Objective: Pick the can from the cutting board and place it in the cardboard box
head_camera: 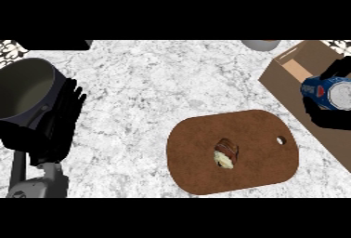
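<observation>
1. Right hand [328, 118]: black, at the right edge of the head view, fingers and thumb curled round the can, which it holds over the cardboard box.
2. Can [328, 93]: blue body with a silver top facing up toward the viewer, tilted. It is off the cutting board, in the right hand's grasp above the box's open side; dark fingers show above and below it.
3. Cardboard box [288, 76]: brown, open-topped, set at a slant in the upper right corner, a lighter inner wall visible near its top end. Its long edge runs just beside the cutting board's right side.
4. Cutting board [205, 153]: dark brown, rounded corners, with a small hole near its right edge. It lies flat on the counter, centre-right.
5. Food item [225, 152]: small, brown and pale, lying near the board's middle; kind cannot be told.
6. Counter [151, 83]: grey-white speckled stone.
7. Left hand [58, 125]: black, at the left, fingers straight and pointing up, holding nothing, resting alongside the pot.
8. Pot [27, 90]: dark, round, hollow, upper left.
9. Grey round object [260, 44]: top edge, partly cut off.
</observation>
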Tool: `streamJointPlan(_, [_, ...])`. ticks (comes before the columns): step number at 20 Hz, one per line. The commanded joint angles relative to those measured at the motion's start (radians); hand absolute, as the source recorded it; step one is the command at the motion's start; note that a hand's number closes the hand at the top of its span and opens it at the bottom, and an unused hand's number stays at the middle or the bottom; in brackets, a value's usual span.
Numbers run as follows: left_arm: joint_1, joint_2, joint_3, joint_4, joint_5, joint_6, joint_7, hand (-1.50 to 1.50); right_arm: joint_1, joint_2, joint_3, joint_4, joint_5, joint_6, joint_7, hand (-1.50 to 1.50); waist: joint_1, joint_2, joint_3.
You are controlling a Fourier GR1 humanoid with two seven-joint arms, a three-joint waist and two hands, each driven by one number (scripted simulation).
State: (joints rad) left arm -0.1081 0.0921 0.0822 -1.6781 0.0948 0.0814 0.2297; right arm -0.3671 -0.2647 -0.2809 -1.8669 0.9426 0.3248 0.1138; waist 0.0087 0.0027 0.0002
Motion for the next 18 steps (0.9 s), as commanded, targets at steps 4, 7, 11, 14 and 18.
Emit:
streamJointPlan(4, [-0.028,0.012,0.026,0.034,0.007,-0.005,-0.022,0.00,-0.091,-0.116,-0.053,0.380,0.048,-0.193,-0.176,1.50,0.000,0.000,0.000])
streamJointPlan(7, [-0.063,0.024,0.048,0.103,0.036,-0.032,-0.026,0.00,-0.154,-0.175,-0.006,0.525,0.119,-0.202,-0.213,1.50,0.005,0.004,0.000])
streamJointPlan(11, [-0.020,0.005,-0.002,0.021,-0.002,-0.015,-0.013,0.00,-0.113,-0.273,0.067,0.664,0.247,-0.071,-0.181,1.50,0.024,0.009,0.000])
streamJointPlan(14, [-0.029,0.008,0.003,0.023,0.007,-0.017,0.002,0.00,-0.168,-0.241,0.064,0.836,0.236,-0.071,-0.183,-1.50,0.023,0.007,0.000])
streamJointPlan(18, [-0.015,0.016,0.013,0.001,0.013,-0.016,0.022,0.00,-0.237,-0.243,-0.030,0.982,0.132,-0.224,-0.347,-1.50,0.014,0.003,0.001])
